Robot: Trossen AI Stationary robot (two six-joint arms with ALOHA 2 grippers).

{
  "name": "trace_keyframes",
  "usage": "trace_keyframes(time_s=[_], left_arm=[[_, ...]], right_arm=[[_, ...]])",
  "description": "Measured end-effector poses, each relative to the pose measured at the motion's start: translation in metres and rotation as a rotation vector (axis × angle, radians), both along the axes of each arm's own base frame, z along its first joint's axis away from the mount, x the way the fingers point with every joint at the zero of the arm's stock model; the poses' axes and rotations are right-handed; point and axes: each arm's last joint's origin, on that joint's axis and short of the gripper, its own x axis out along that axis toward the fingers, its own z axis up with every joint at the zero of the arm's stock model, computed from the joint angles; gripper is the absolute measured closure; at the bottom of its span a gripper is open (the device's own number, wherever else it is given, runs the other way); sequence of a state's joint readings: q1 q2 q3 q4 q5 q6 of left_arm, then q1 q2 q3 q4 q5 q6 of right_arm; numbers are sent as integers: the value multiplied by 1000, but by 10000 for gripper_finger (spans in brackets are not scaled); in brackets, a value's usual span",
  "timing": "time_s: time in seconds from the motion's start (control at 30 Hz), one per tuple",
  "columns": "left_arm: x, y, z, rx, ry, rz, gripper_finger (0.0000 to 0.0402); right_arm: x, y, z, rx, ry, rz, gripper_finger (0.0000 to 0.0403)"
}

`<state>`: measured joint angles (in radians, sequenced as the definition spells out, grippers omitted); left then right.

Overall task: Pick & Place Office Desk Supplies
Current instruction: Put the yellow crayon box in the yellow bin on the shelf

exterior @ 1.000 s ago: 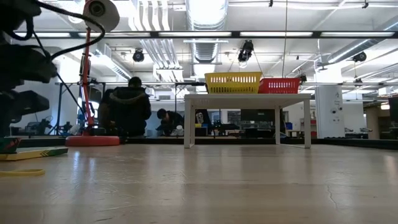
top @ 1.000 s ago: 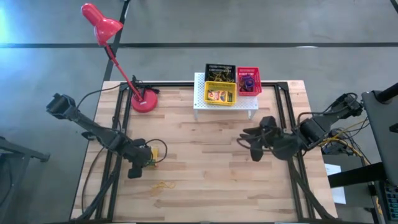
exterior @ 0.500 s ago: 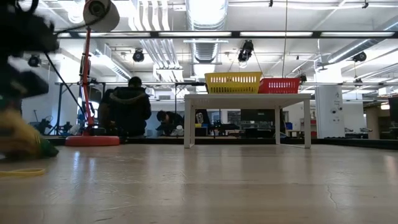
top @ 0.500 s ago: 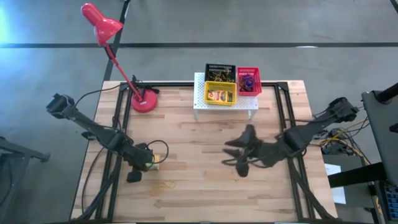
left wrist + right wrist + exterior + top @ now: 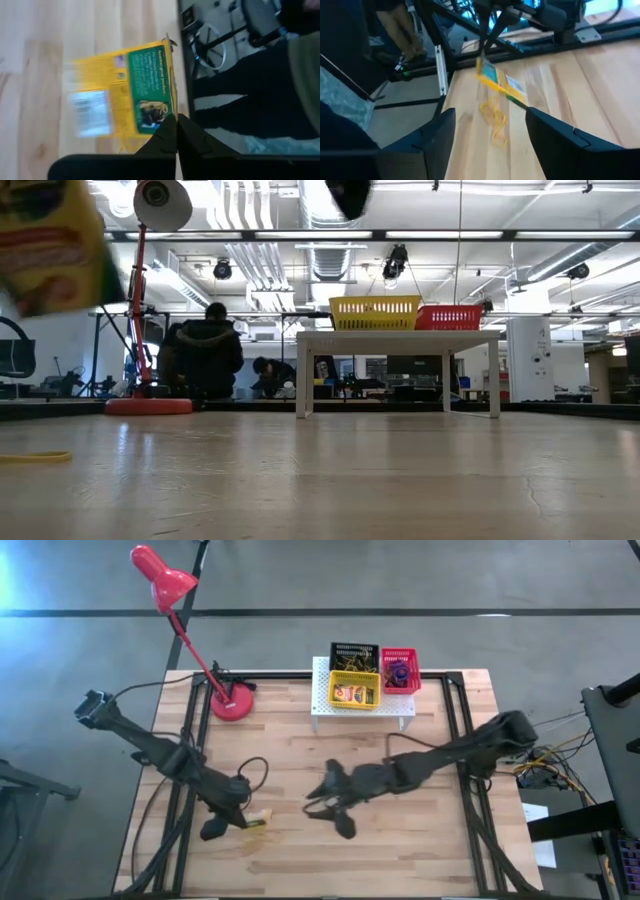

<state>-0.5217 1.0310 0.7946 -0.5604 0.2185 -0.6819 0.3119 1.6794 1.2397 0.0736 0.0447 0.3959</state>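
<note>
The left gripper (image 5: 176, 131) is seen over the near left part of the tabletop (image 5: 330, 755), its fingers (image 5: 165, 135) pressed together on one edge of a small yellow-green card box (image 5: 125, 92), which is carried well clear of the wood. The grip appears thin and off-centre, so the box could be swung or slipped loose if the arm is moved quickly. The right gripper (image 5: 335, 808) is stretched toward the middle of the tabletop with its fingers (image 5: 437, 135) spread wide and nothing between them, aimed at the box held by the left gripper. The two arms are brought close here, and a collision or a knocked box could result. The trays (image 5: 357, 690) on the white stand (image 5: 325, 705) are well apart at the far edge, so a long carry is judged necessary.
</note>
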Motion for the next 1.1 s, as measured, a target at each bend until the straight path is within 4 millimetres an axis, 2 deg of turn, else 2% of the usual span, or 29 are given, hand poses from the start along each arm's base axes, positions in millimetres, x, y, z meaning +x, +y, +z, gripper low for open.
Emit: trace_keyframes(time_s=[0.23, 0.4, 0.5, 0.63, 0.73, 0.9, 1.1], left_arm=[[6, -2, 13, -31, -86, 21, 400], [10, 3, 17, -35, -103, 52, 400], [11, 5, 20, -38, -118, 65, 400], [12, 5, 21, -34, -141, 56, 400], [13, 5, 22, -35, -153, 53, 401], [13, 5, 22, -35, -154, 54, 401], [13, 6, 22, -33, -151, 59, 390]], right_arm=[[54, 4, -13, -52, -54, 90, 156], [84, 11, -9, -67, -81, 216, 157], [96, 15, -5, -89, -25, 227, 161], [110, 16, -11, -113, 121, 152, 171], [120, 17, -11, -114, 166, 145, 183], [130, 24, -9, -92, 191, 151, 228], [131, 25, -9, -57, 230, 133, 323]])
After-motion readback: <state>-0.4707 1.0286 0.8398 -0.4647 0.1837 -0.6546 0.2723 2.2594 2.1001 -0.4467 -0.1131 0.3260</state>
